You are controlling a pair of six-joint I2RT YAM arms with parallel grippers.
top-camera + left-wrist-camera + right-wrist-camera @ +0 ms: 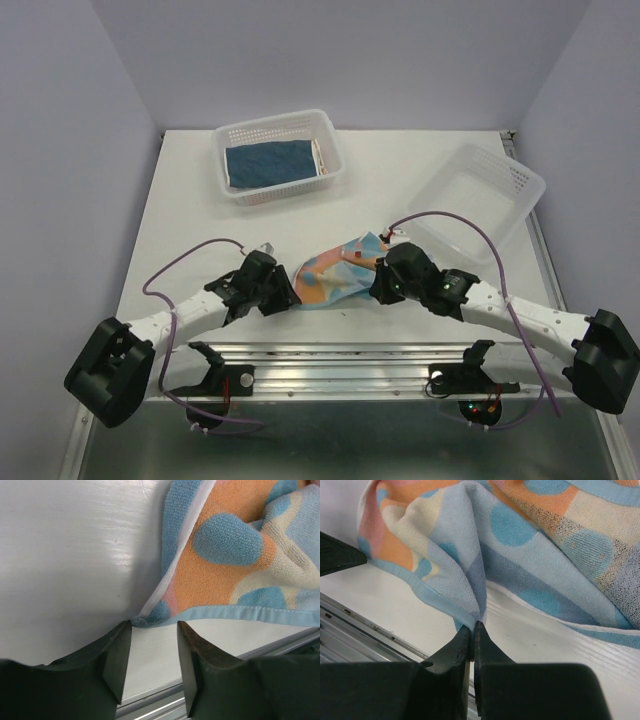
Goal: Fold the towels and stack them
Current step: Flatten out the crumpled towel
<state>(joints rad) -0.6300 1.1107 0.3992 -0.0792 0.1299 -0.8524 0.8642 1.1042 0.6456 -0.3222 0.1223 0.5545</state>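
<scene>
A light blue towel (335, 272) with orange and cream spots lies crumpled on the white table between my two grippers. My right gripper (474, 625) is shut on a fold of its pale blue hem, and the cloth (520, 540) rises away from the pinch. My left gripper (154, 626) stands open at the towel's near-left corner (150, 617), with the corner between the fingertips. In the top view the left gripper (291, 296) sits at the towel's left end and the right gripper (374, 288) at its right end. A navy towel (268, 163) lies folded in the left basket.
A white perforated basket (232, 140) holding the navy towel stands at the back left. A second white basket (520, 180), tilted, sits at the back right. The metal rail (350, 352) of the table's near edge runs just on the near side of both grippers.
</scene>
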